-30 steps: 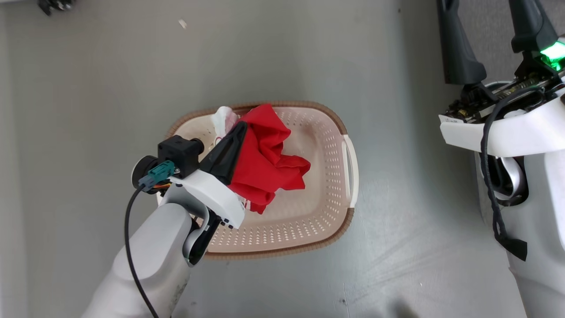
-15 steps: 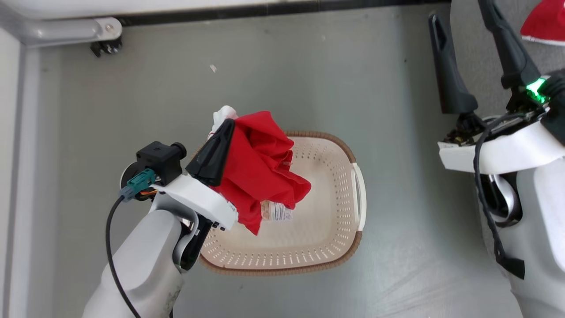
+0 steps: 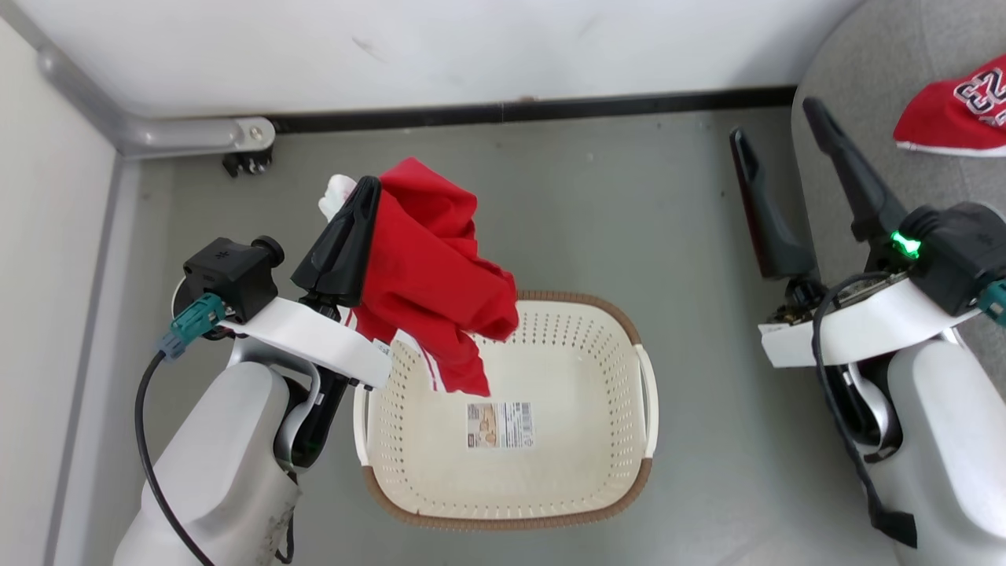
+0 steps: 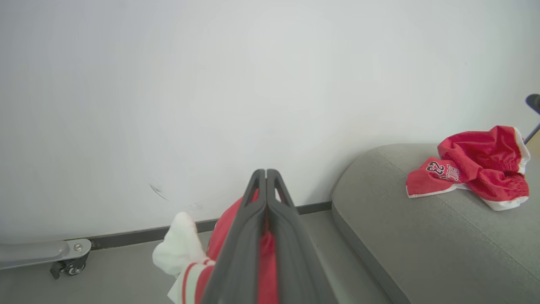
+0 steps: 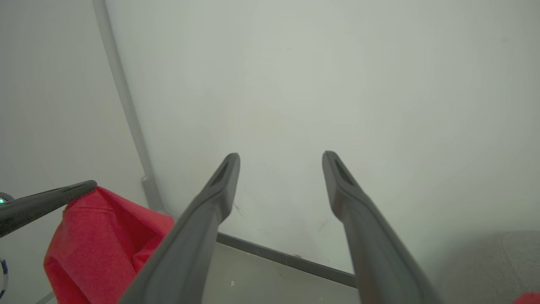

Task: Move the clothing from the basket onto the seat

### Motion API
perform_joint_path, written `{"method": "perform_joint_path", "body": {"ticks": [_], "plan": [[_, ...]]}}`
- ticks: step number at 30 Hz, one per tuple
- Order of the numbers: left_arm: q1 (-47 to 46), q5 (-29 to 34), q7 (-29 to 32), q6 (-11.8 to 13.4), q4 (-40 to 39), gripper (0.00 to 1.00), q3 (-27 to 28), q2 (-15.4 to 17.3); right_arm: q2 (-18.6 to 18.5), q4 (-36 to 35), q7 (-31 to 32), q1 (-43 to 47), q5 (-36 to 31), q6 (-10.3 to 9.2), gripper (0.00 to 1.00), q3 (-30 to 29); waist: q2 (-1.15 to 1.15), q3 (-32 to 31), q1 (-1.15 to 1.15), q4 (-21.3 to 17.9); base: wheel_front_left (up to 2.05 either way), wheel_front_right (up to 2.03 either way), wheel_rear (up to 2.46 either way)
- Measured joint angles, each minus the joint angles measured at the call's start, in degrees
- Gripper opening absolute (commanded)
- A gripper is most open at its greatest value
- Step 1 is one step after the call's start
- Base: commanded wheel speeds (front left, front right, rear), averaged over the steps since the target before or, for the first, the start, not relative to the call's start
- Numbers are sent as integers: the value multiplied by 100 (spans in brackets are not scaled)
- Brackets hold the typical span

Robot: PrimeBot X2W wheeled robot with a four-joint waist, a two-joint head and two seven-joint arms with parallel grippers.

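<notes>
Clothing (image 3: 428, 267), a red garment, hangs clamped in the left gripper (image 3: 366, 185) above the far left rim of the basket (image 3: 597, 440). A second red piece (image 3: 955, 110) lies on the seat (image 3: 864, 79). The right gripper (image 3: 774, 119) is spread wide and empty.

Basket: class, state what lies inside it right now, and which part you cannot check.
Inside the basket, a paper label lies on its floor. The red garment hanging from the left end effector hides the far-left corner.
</notes>
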Motion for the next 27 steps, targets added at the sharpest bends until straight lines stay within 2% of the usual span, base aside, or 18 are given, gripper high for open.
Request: {"method": "perform_joint_path", "body": {"ticks": [17, 27], "plan": [[44, 302, -1, 42, -566, 0, 21, 353, 12, 313, 0, 682, 192, 0, 100, 225, 0, -887, 0, 26, 0, 0, 0], [4, 334, 119, 145, -899, 0, 55, 392, -43, 590, 1, 1014, 404, 0, 100, 546, 0, -1346, 0, -19, 0, 0, 0]]}}
